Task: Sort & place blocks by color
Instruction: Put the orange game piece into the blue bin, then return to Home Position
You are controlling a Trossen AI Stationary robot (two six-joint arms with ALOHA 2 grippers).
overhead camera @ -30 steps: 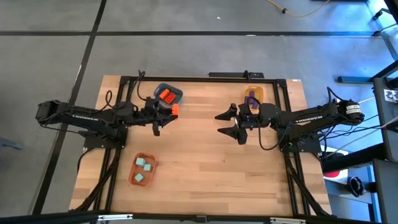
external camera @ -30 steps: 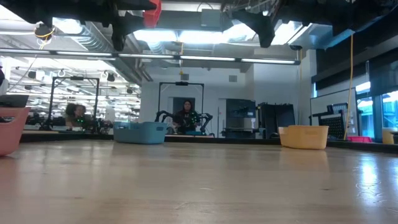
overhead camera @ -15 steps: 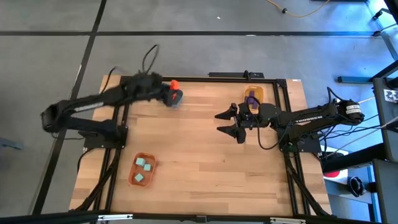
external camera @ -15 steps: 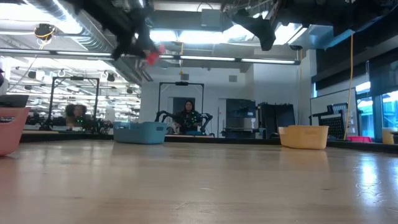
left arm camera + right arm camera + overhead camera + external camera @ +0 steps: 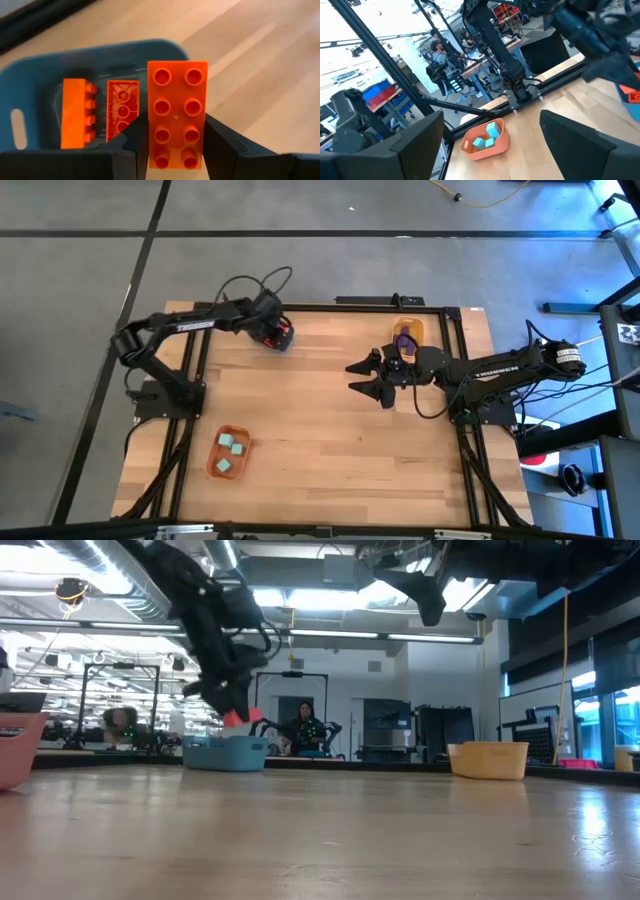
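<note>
— Where's the left gripper got to?

— Upper left of the high view, at the far edge of the table, right over the dark blue bowl. Its jaws are clamped on an orange-red brick, studs up, long axis running straight out from between them.

— And the bowl lies which way from it?

— Directly beneath and a little ahead. Two more orange bricks already lie inside, side by side. I'd say letting go is all that's left.

— The other arm?

— The right gripper hangs mid-table beside the yellow bowl, jaws spread wide, empty. The teal bricks sit in the orange bowl, lower left.
</note>
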